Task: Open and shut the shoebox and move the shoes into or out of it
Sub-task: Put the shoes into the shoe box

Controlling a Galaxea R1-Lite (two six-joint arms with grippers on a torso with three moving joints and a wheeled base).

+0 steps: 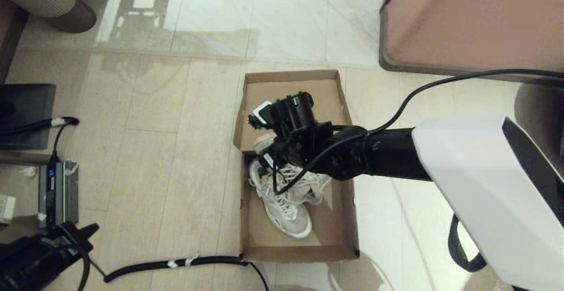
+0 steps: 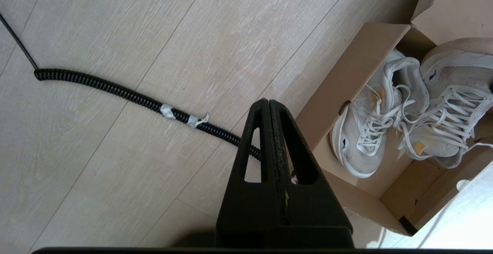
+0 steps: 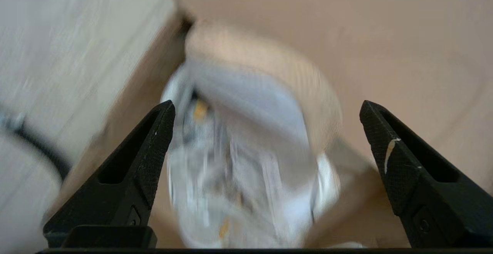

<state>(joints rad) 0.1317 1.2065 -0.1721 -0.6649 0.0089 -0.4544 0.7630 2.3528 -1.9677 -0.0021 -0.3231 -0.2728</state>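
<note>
Parked high at near left, left gripper point(image 2: 269, 106) sits clenched, empty. Both shoes point(image 1: 286, 194) lie inside the open shoebox point(image 1: 343, 233), lengthwise near-to-far. Right gripper point(image 3: 265, 109), fingers spread wide, hovers above one shoe; its wrist view shows this.

A: Where does the plain brown cardboard shoebox point(image 1: 299, 238) lie?

B: On the pale floor, lid thrown back flat toward twelve o'clock.

A: And the pair of off-white chunky lace-up sneakers point(image 1: 286, 207)?

B: Inside the tray's eleven o'clock half. One lies toe toward five o'clock; the other leans beside it, touching, laces loose. The tray's six o'clock strip is bare cardboard.
</note>
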